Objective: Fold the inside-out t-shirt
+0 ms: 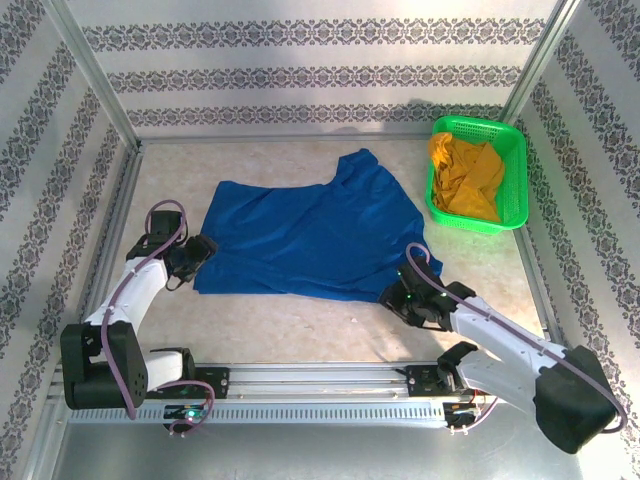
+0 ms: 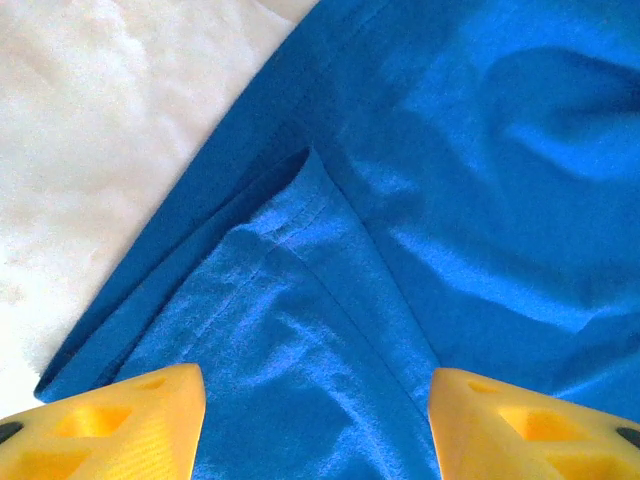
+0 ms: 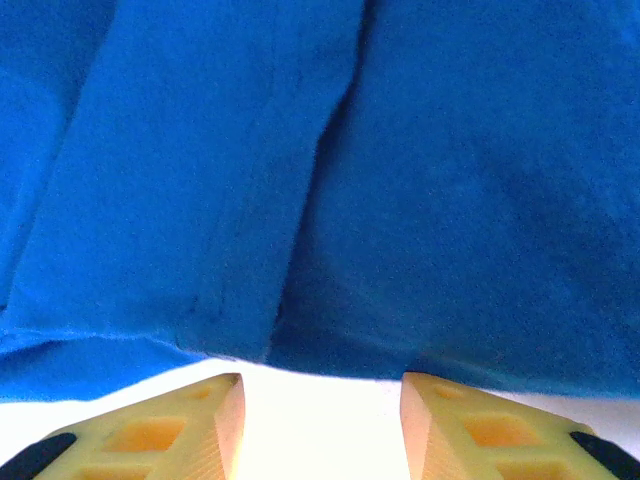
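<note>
Just ahead of my right gripper [image 3: 320, 388] lies the hem of the one blue t-shirt [image 1: 310, 235], spread flat. Its stitched edge sits beneath my left gripper [image 2: 315, 400]. Both grippers are partly open and empty. Folding looks unstarted; next I must pinch both edges. Beyond: one green basket [image 1: 475, 121], one yellow garment [image 1: 465, 175].

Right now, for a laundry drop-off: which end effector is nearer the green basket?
Right. Right end effector: below-left of the green basket in the overhead view. Left end effector: across the t-shirt, far left.
</note>
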Robot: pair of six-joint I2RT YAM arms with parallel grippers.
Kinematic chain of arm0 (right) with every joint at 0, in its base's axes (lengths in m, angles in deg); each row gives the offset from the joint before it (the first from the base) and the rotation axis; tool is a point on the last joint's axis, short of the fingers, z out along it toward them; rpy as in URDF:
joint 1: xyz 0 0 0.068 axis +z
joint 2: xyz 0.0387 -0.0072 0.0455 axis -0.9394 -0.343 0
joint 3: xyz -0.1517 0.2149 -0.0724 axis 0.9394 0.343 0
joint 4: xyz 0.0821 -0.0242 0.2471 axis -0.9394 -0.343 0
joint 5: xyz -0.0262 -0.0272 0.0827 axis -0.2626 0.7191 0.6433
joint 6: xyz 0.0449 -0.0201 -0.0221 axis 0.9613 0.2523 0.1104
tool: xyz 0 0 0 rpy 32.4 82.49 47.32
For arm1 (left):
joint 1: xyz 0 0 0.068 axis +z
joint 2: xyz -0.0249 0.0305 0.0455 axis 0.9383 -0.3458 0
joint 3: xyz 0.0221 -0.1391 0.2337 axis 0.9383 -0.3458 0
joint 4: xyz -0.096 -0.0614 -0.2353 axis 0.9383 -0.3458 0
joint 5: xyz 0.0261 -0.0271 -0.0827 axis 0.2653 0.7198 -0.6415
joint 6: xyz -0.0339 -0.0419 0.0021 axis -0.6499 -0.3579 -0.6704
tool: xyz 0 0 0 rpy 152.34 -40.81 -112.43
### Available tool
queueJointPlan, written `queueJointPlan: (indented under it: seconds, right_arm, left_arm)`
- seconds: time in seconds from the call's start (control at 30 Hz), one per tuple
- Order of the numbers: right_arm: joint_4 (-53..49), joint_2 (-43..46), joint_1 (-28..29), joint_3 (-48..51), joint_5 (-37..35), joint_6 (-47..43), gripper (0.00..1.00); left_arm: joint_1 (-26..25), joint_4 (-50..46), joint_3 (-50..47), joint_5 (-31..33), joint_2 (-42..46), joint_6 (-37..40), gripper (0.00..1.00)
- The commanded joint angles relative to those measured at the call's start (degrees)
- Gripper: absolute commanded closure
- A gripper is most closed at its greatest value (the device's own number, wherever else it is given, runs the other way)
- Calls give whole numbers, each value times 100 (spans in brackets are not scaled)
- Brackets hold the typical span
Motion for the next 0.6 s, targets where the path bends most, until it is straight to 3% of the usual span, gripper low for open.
queueJointPlan:
  seconds: [0.0, 0.43, 0.57]
  right_arm:
    - [239, -84, 50, -253, -211, 88, 54]
    - [418, -178, -274, -167, -192, 125, 55]
    - [628, -480, -389, -273, -113, 22, 60]
  left_arm:
    - [-73, 59, 157, -68, -63, 173, 39]
    - [-113, 191, 254, -148, -343, 211, 39]
    - [-121, 187, 310, -148, -401, 231, 38]
